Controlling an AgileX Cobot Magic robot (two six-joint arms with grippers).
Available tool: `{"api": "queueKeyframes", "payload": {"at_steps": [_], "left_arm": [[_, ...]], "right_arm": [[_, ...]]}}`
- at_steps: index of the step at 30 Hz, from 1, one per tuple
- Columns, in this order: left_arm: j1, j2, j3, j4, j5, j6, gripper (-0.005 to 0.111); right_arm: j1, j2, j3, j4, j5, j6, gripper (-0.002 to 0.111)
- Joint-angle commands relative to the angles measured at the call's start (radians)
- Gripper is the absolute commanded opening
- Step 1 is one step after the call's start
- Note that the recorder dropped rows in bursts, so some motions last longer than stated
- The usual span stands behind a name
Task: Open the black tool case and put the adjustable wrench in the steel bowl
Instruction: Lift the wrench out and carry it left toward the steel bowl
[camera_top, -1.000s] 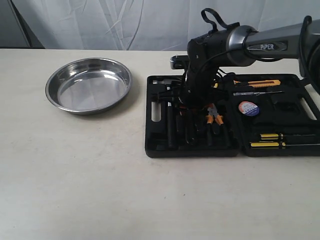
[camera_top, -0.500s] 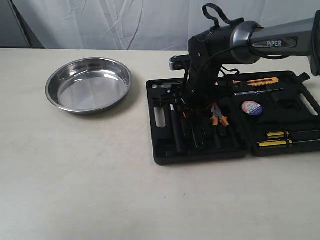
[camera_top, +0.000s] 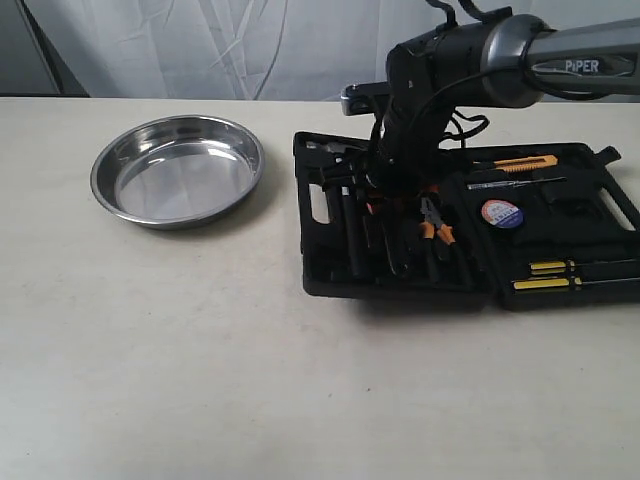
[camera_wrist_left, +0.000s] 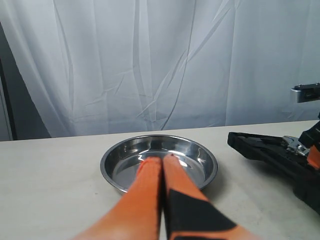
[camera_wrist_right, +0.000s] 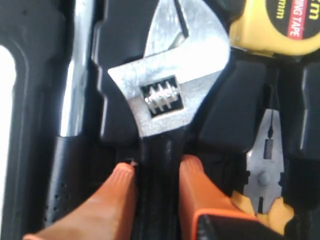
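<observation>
The black tool case (camera_top: 470, 285) lies open on the right of the table. In the right wrist view the adjustable wrench (camera_wrist_right: 170, 95) lies in its slot, silver head showing. My right gripper (camera_wrist_right: 156, 170) is shut on its black handle, one orange finger (camera_wrist_right: 120, 185) pressing each side. From the exterior view that gripper (camera_top: 385, 195) reaches down into the case's left half and hides the wrench. The steel bowl (camera_top: 178, 175) sits empty at the left. My left gripper (camera_wrist_left: 161, 159) is shut on nothing, pointing at the bowl (camera_wrist_left: 197, 157).
In the case lie a black-handled hammer (camera_top: 345, 235), orange-handled pliers (camera_top: 432, 225), a yellow tape measure (camera_wrist_right: 280, 25), an orange utility knife (camera_top: 520, 163) and yellow-handled screwdrivers (camera_top: 560, 268). A white curtain hangs behind the table.
My right arm has risen. The case's left end has lifted slightly and turned with it. The grip on the handle is unchanged.
</observation>
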Motion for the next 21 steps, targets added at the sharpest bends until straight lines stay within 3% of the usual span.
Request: {"api": "queueKeyframes", "payload": {"at_steps": [1, 14, 21], "left_arm": [[-0.007, -0.005, 0.004, 0.006, 0.000, -0.001, 0.000], [-0.007, -0.005, 0.004, 0.006, 0.000, -0.001, 0.000], [-0.007, -0.005, 0.004, 0.006, 0.000, -0.001, 0.000]], "right_arm": [[-0.002, -0.038, -0.010, -0.023, -0.026, -0.110, -0.001], [0.011, -0.038, -0.019, 0.047, -0.028, -0.292, -0.001], [0.050, -0.036, -0.143, 0.102, -0.065, -0.370, -0.001]]}}
